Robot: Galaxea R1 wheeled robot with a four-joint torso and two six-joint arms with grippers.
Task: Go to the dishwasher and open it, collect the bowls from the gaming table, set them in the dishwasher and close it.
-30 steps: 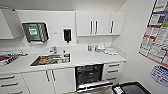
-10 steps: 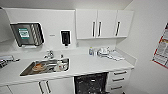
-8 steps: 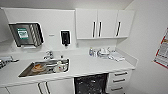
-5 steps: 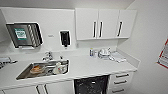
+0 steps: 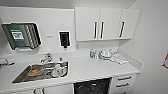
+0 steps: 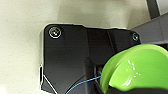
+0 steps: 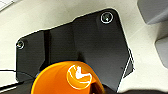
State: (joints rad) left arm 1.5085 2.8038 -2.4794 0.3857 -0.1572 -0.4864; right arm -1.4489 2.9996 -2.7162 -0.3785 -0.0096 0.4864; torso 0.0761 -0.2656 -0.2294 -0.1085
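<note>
the dishwasher [image 5: 92,87] sits under the white counter [image 5: 95,68], just right of the sink [image 5: 41,72], its dark inside showing, so it looks open. the lime-green bowl [image 6: 136,68] fills the left wrist view and the orange bowl [image 7: 66,78] the right wrist view, each close against its wrist; whether the grippers are clenched on them i cannot tell. both bowls look light, stiff, glossy and likely slippery, so the rim seems the surest hold.

Black wrist plate [image 6: 67,57], round silver screws at corners, thin blue cable [image 6: 82,83], grey jointed bar [image 6: 152,30].
</note>
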